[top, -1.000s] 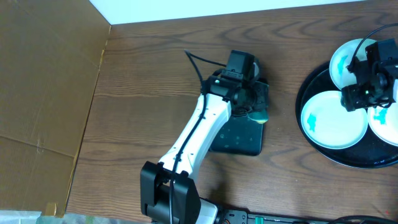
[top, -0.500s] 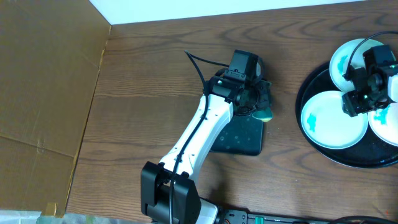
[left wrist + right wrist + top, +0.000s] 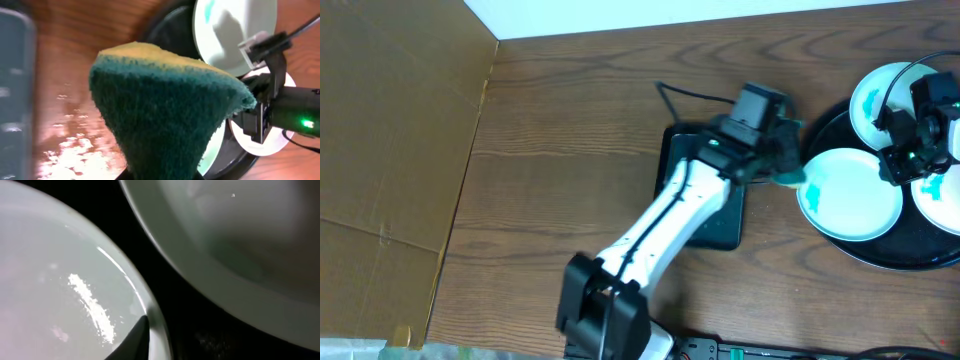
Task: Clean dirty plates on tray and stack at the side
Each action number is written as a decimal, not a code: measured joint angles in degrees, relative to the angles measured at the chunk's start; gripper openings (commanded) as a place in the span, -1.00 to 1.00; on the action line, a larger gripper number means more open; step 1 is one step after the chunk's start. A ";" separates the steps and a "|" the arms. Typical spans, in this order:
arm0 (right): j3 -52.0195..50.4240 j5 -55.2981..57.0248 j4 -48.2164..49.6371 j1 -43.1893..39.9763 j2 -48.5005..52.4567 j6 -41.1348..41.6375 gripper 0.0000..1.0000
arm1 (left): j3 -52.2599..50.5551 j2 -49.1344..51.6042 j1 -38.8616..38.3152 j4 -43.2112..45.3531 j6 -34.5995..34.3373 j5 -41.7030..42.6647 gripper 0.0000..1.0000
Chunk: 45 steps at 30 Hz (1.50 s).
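Note:
Three white plates lie on the round black tray (image 3: 823, 137): one at the back (image 3: 878, 100), one in the middle (image 3: 845, 200), one at the right edge (image 3: 942, 200). My left gripper (image 3: 775, 160) is shut on a green and yellow sponge (image 3: 790, 178) (image 3: 165, 110), held just above the tray's left rim beside the middle plate. My right gripper (image 3: 903, 165) is at that plate's right rim. In the right wrist view one dark finger (image 3: 132, 340) rests on the inner side of the rim (image 3: 160, 330); the other finger is hidden. Another plate (image 3: 240, 230) lies close by.
A smaller rectangular black tray (image 3: 720, 225) sits at mid table, partly under my left arm. Brown cardboard (image 3: 400, 150) covers the left side. The right arm's cable (image 3: 890, 85) runs over the back plate. The round tray reaches the frame's right edge.
My left arm has swung right, carrying the sponge from above the rectangular tray to the round tray's left rim. My right gripper's jaws have closed on the middle plate's rim.

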 measured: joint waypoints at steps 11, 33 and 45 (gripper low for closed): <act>0.15 -0.92 -0.48 -0.07 0.22 0.39 -0.92 | -0.02 13.25 -6.49 8.52 -5.05 -3.30 -0.79; 3.26 3.21 -7.30 0.02 1.01 4.26 -0.98 | 0.63 19.50 -11.17 15.26 -10.62 -2.47 0.34; 3.41 7.61 -8.13 -0.07 -0.20 4.92 -0.98 | 0.70 16.74 -10.99 13.53 -6.25 -0.98 0.33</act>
